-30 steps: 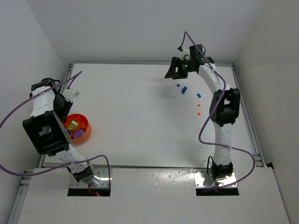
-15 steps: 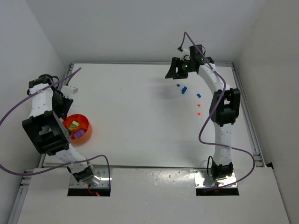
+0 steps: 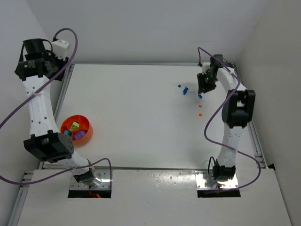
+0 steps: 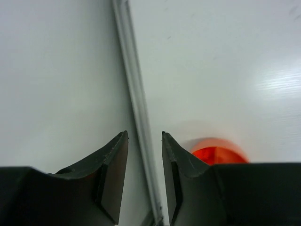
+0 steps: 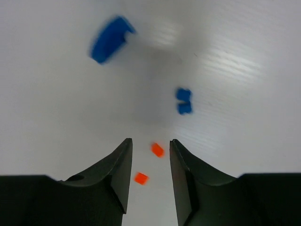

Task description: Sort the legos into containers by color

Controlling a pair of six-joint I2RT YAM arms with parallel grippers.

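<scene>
Right hand [image 3: 205,84] low over far-right desk [image 3: 131,108], fingers slightly parted, empty; left hand [image 3: 29,66] high by wall, likewise. Orange bowl [image 3: 87,135] near-left, part-filled. Under right hand: blue legos [image 5: 110,39], orange legos [image 5: 157,149]. Pick step; next, centre one, descend, close.

Left arm [image 3: 36,101] and right arm [image 3: 230,136]: white links, black joints, purple cable [image 3: 205,133] trailing behind each claw. Claw fingers [image 4: 110,169] were black, wedge-shaped. Green light [image 3: 205,79] glowed just behind the right claw [image 5: 150,143].
</scene>
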